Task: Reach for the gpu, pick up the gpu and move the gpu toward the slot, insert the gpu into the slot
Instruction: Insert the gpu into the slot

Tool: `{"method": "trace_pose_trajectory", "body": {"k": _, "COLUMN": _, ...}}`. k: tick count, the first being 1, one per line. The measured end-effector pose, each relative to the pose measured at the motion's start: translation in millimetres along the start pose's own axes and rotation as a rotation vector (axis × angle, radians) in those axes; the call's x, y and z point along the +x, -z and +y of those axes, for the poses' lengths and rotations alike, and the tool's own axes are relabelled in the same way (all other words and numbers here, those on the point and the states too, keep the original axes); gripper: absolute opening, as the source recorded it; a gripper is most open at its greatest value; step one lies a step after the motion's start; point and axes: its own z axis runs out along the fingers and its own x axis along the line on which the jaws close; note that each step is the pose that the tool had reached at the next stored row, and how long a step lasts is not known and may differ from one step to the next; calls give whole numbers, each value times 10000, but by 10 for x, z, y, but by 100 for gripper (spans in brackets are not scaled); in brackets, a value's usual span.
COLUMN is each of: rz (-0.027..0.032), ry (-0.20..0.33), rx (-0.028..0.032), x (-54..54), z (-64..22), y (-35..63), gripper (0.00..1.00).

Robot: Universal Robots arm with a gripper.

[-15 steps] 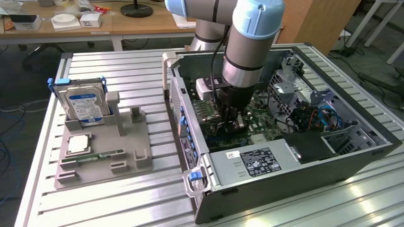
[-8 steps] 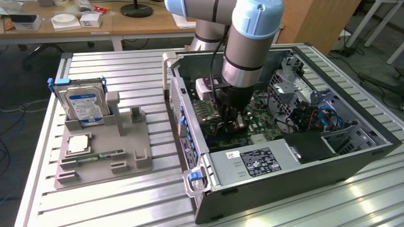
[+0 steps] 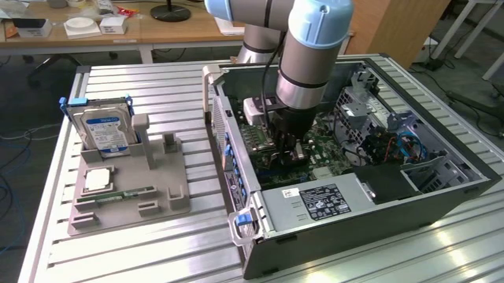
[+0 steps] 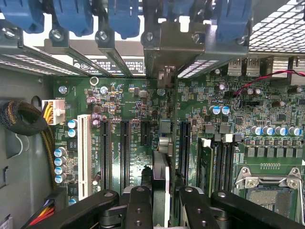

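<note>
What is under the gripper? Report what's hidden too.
The graphics card, held edge-on by the gripper, above the green circuit board. The card covers whatever lies straight beneath it.

**Little Legible Print Inside the Case**

Print is present, but almost none of it can be read. The hard drive (image 3: 105,131) carries a white label with a blue band and small print, too fine to make out. The power supply (image 3: 319,202) bears a black label with white text and marks, also illegible. On the motherboard (image 4: 143,102), white silkscreen lettering stays unreadable.
</note>
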Motion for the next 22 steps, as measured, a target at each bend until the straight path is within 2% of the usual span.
{"method": "trace_pose_trajectory", "body": {"k": 22, "rz": -4, "ry": -2, "rx": 11, "x": 0, "z": 22, "y": -28, "gripper": 27}}
